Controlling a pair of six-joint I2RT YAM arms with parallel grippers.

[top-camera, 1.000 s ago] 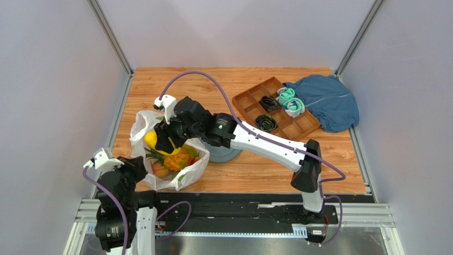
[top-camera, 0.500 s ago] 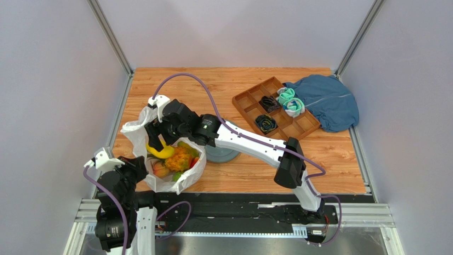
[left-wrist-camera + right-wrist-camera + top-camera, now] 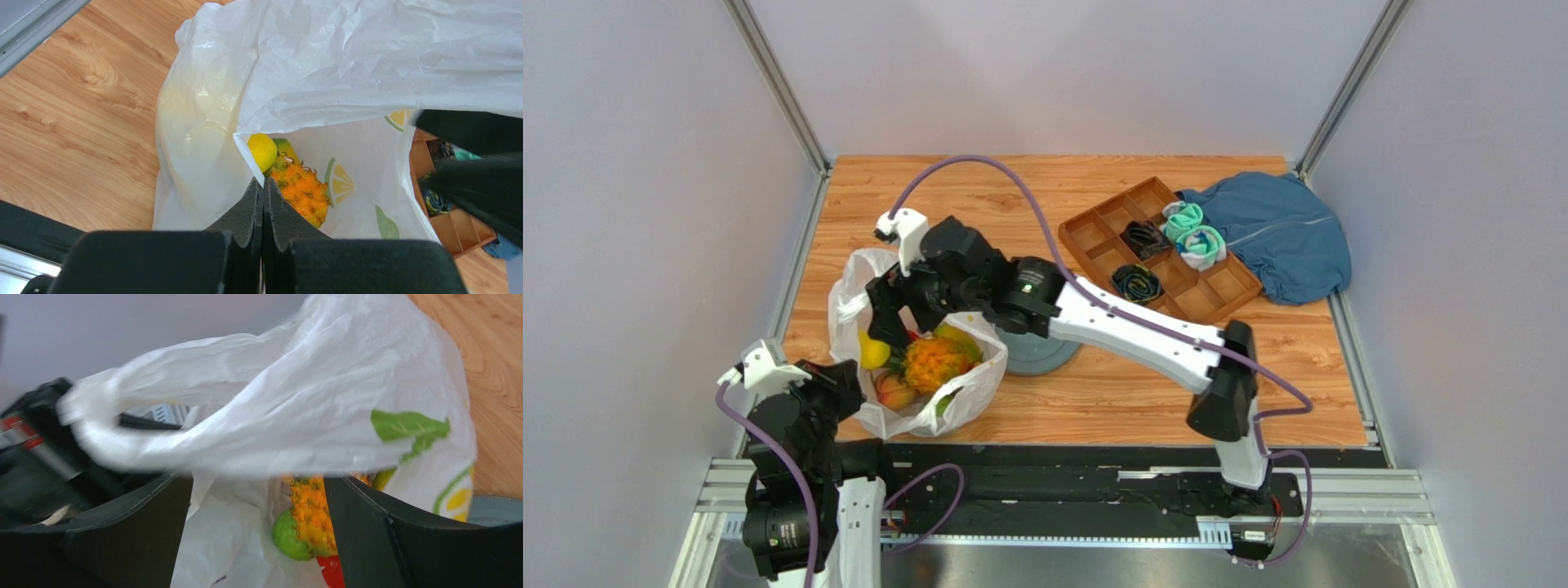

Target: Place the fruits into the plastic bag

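Note:
The white plastic bag (image 3: 955, 395) with citrus print stands open at the table's near left. Inside lie an orange pineapple (image 3: 932, 364), a yellow fruit (image 3: 873, 354) and a peach (image 3: 891, 392). My left gripper (image 3: 263, 182) is shut on the bag's near rim (image 3: 245, 153), with the pineapple (image 3: 304, 193) and yellow fruit (image 3: 262, 150) just beyond it. My right gripper (image 3: 256, 481) hangs open over the bag's mouth, holding nothing. Below it show a green round fruit (image 3: 291, 536), the pineapple (image 3: 313, 511) and a red fruit (image 3: 331, 572). A bag handle (image 3: 245, 435) drapes across that view.
A brown divided tray (image 3: 1100, 233) with rolled socks stands at the back right, with a blue cloth (image 3: 1271, 233) beside it. A grey disc (image 3: 1038, 358) lies right of the bag under the right arm. Grey walls close in both sides.
My right gripper carried a yellow banana down into the bag, opened and let it go, then pulled back up a little. The left gripper kept its hold on the bag.

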